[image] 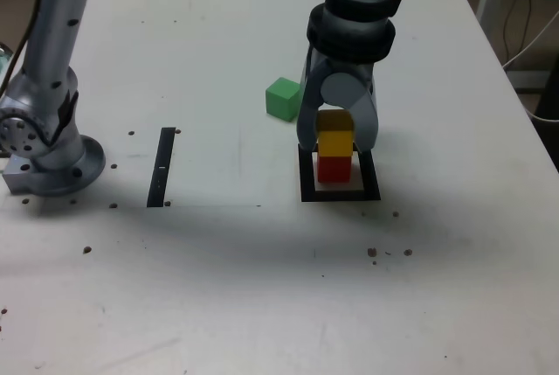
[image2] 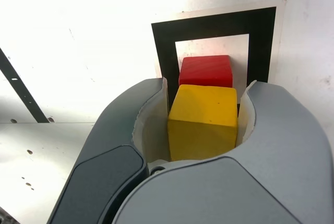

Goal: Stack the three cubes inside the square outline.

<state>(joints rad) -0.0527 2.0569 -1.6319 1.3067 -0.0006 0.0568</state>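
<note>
— What does the gripper (image: 336, 145) have?

— The yellow cube (image: 334, 142), clenched between its two grey jaws. The wrist view shows a jaw pressed against each side of the yellow cube (image2: 203, 121), with the gripper (image2: 203, 110) pointing down at the white bench (image: 218, 288).

— And below it?

— The red cube (image: 333, 169), directly under the held one, standing inside the square outline (image: 340, 193). In the exterior view the yellow cube sits on top of the red one, or just above it — whether the two faces touch cannot be told. From the wrist, the red cube (image2: 205, 71) shows just past the yellow one, within the white centre of the square outline (image2: 163, 51).

— The third cube?

— The green cube (image: 282, 99) rests on the bench beside the gripper, on the exterior view's left and a little farther from the camera, outside the frame and apart from the stack.

— Anything else on the bench?

— A thin black strip (image: 162, 167) lies well away from the gripper toward the exterior view's left, near the arm's grey base (image: 48, 161) — and dark specks dot the surface in front of the frame.
</note>
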